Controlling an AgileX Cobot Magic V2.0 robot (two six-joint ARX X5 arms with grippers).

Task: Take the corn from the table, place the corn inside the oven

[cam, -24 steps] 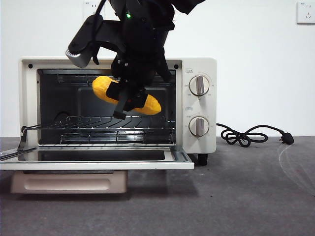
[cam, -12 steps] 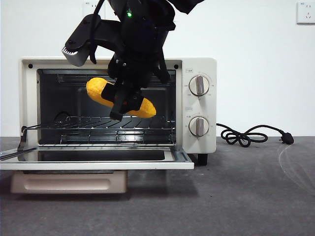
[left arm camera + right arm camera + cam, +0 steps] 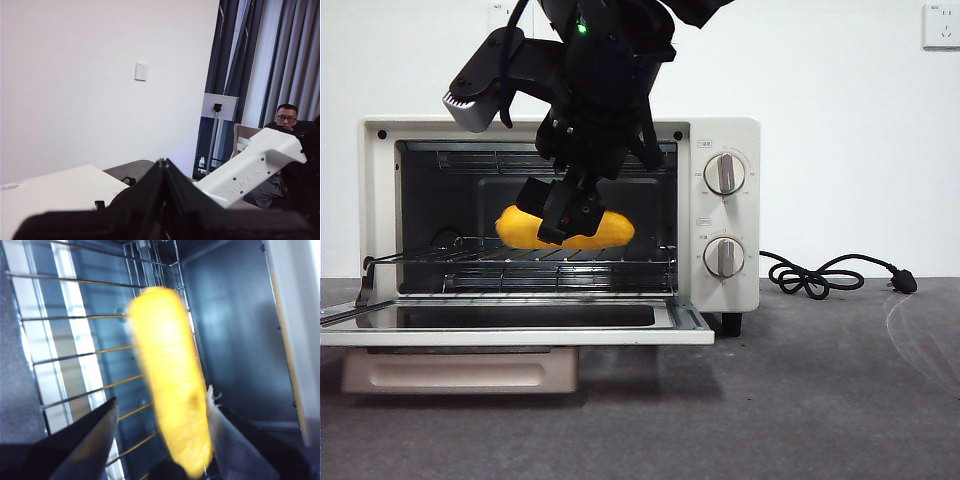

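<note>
From the front we see the oven [image 3: 725,130] with its door [image 3: 520,325] folded down flat toward us, and a dark arm coming in from twelve o'clock. The right gripper [image 3: 563,215] is inside the cavity, and the corn [image 3: 605,230] lies with its long axis nearly level, one tip toward nine o'clock and the other toward three o'clock. It sits just above or on the wire rack [image 3: 520,255]; we cannot tell whether it touches. The black cord [image 3: 820,275] trails on the table [image 3: 820,400] at the oven's three o'clock side.

In the left wrist view, the left gripper [image 3: 164,167] has its jaws pressed together with nothing between them, aimed up at a white wall and a wall socket [image 3: 141,71].

In the right wrist view, we find the corn [image 3: 172,390] blurred, running lengthwise away from the camera, between the two jaws of the right gripper [image 3: 160,440]. The jaws stand apart, one just beside the cob and the other clear of it. Rack wires [image 3: 75,360] pass beneath.
</note>
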